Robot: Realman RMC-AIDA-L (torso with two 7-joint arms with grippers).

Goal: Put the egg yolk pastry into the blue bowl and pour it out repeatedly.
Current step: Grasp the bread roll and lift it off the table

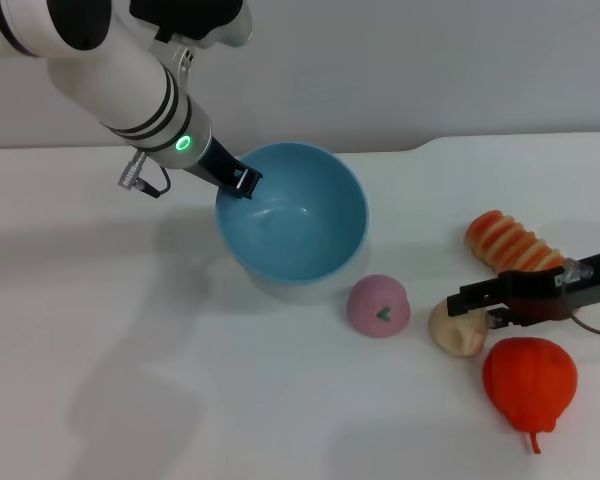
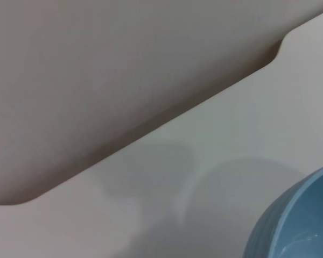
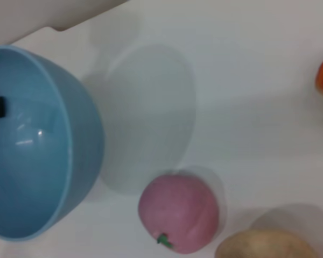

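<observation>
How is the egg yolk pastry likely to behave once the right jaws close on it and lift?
The egg yolk pastry is a rounded, lumpy ball, so it may roll or squirt sideways under the right gripper. Its matte surface suggests fair grip. Being small, it is probably light.

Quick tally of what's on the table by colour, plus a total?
Blue: 1, the round light-blue plastic bowl, its rim gripped by the left gripper
Pink: 1, the round pink bun with a green mark
Beige: 1, the pale beige lumpy egg yolk pastry, with the right gripper at it
Orange-and-cream: 1, the long striped bread
Orange-red: 1, the round stemmed fruit
Total: 5
</observation>
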